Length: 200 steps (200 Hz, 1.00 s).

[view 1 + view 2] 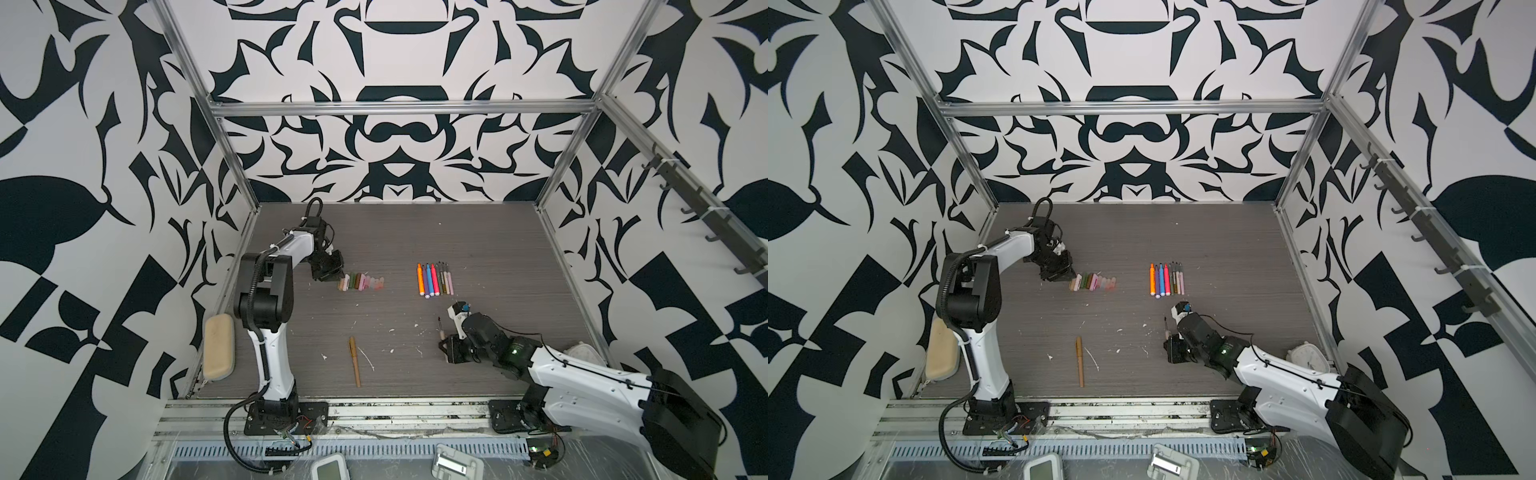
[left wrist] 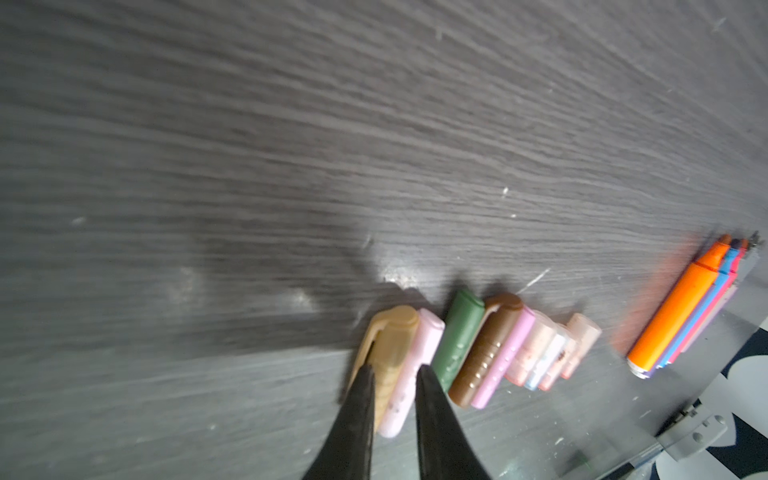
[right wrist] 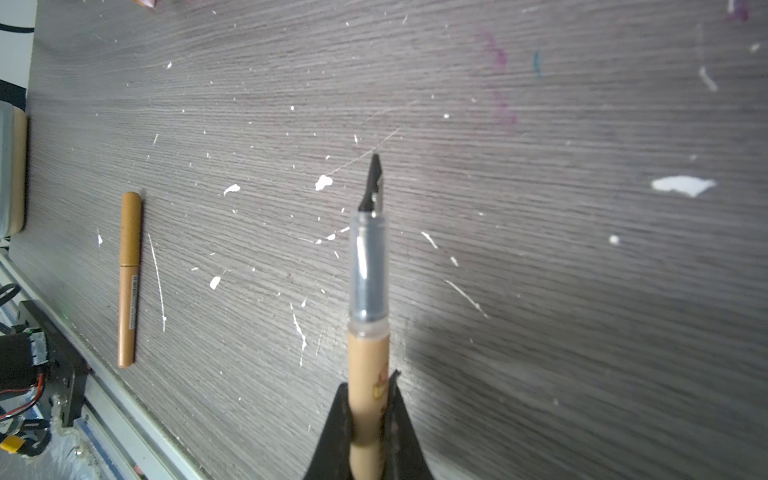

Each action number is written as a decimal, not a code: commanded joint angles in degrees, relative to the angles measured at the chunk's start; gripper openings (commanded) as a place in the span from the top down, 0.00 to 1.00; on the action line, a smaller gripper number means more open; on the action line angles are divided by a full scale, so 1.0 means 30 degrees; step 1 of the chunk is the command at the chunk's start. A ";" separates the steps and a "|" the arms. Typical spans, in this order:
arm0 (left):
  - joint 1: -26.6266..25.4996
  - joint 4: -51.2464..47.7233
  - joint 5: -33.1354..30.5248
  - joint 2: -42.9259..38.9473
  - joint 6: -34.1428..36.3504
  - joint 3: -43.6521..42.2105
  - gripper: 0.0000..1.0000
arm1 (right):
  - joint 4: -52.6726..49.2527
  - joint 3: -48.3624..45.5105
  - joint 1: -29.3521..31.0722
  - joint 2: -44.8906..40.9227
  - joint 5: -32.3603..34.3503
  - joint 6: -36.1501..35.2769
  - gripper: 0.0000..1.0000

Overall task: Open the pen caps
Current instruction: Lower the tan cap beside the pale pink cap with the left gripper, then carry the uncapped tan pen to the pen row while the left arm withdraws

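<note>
Bold black-and-white patterned walls box in a grey wood-grain table (image 1: 478, 241), where the pen caps (image 1: 360, 283) lie side by side in a short row left of centre in both top views and the uncapped pens (image 1: 434, 279) form a second row right of centre. At the cap row's left end, the left hand (image 2: 395, 374) holds its fingers narrowly apart over a tan cap (image 2: 392, 332) and the pale pink cap (image 2: 419, 353) touching it; whether it pinches the tan cap or merely stands above it cannot be told. Lower right in a top view, the right hand (image 1: 444, 340) is clamped on a tan pen (image 3: 368, 357), its dark nib (image 3: 375, 178) bare and pointing out over the table. One capped tan pen (image 1: 354, 361) lies alone at lower centre, by all appearances the last to open. The risks are plain. The caps are round and packed tight, so a sideways drag by the left hand could shove the pale pink cap and roll the row apart. The bare nib, lowered carelessly, would likely streak the table, where faint purple ink marks (image 3: 496, 62) show. Setting this pen beside the crowded pens could knock its neighbours. White flecks (image 3: 683, 185) litter the surface, a beige pouch (image 1: 219, 352) sits at the left edge and a white clock (image 1: 1304, 356) at the right, none blocking either arm.
</note>
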 commanded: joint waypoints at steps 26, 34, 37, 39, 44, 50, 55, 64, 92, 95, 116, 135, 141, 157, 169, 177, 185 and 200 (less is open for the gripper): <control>0.0466 -0.0993 0.0564 -0.2475 -0.0001 -0.0502 0.78 | -0.1746 0.1321 -0.0217 -0.0912 0.1546 0.0555 1.00; 0.0467 -0.1085 0.0631 -0.2927 -0.0060 -0.0528 0.78 | -0.2268 0.1832 -0.0433 -0.0856 0.1647 0.0342 1.00; 0.0467 -0.1129 0.0656 -0.3120 -0.0089 -0.0532 0.78 | -0.2521 0.2091 -0.0564 -0.0800 0.1655 0.0207 1.00; 0.0467 -0.1143 0.0660 -0.3273 -0.0106 -0.0561 0.78 | -0.2668 0.2261 -0.0662 -0.0747 0.1670 0.0103 1.00; 0.0467 -0.1175 0.0725 -0.3630 -0.0164 -0.0623 0.78 | -0.3048 0.2728 -0.1004 -0.0605 0.1588 -0.0198 1.00; 0.0467 -0.1206 0.0835 -0.4115 -0.0234 -0.0740 0.78 | -0.3538 0.3314 -0.1537 -0.0391 0.1314 -0.0611 1.00; 0.0467 -0.1207 0.0947 -0.4504 -0.0293 -0.0858 0.78 | -0.3864 0.3811 -0.2099 -0.0156 0.0964 -0.1011 1.00; 0.0467 -0.1207 0.1304 -0.5344 -0.0309 -0.1176 0.78 | -0.4402 0.4748 -0.3299 0.0409 0.0103 -0.1839 1.00; 0.0449 -0.1280 0.3090 -0.8202 -0.0078 -0.2680 0.81 | -0.5828 0.7926 -0.7700 0.3215 -0.3385 -0.5107 1.00; 0.0454 -0.1293 0.3234 -0.8584 -0.0065 -0.2947 0.81 | -0.5914 0.8177 -0.8145 0.3550 -0.3706 -0.5407 1.00; 0.0438 -0.1295 0.3578 -1.1782 0.0082 -0.4907 0.81 | -0.5834 1.0072 -1.0805 0.6011 -0.5689 -0.6845 1.00; 0.0423 -0.2071 0.3234 -1.5121 0.0416 -0.6568 0.80 | -0.5866 1.1683 -1.1672 0.8606 -0.5602 -0.8185 1.00; 0.0438 -0.2361 0.3195 -1.5992 0.0448 -0.7022 0.80 | -0.5920 1.2188 -1.1745 0.9398 -0.5395 -0.8585 1.00; 0.0441 -0.3072 0.2972 -1.8082 0.0466 -0.7898 0.79 | -0.5782 1.3219 -1.2159 1.1373 -0.5300 -0.8974 1.00; 0.0438 -0.3255 0.2903 -1.9501 0.0120 -0.8444 0.79 | -0.5241 1.3609 -1.2738 1.2485 -0.5780 -0.8854 1.00; 0.0438 -0.3174 0.2857 -2.0344 -0.0172 -0.8802 0.80 | -0.4704 1.3772 -1.3197 1.3177 -0.6648 -0.8697 1.00; 0.0409 -0.3181 0.2649 -2.1108 -0.0409 -0.9080 0.82 | -0.4219 1.3942 -1.3598 1.3854 -0.7537 -0.8550 1.00; 0.0350 -0.2984 0.1936 -2.2326 -0.0671 -0.9472 0.82 | -0.3831 1.4356 -1.4022 1.4977 -0.8548 -0.8623 1.00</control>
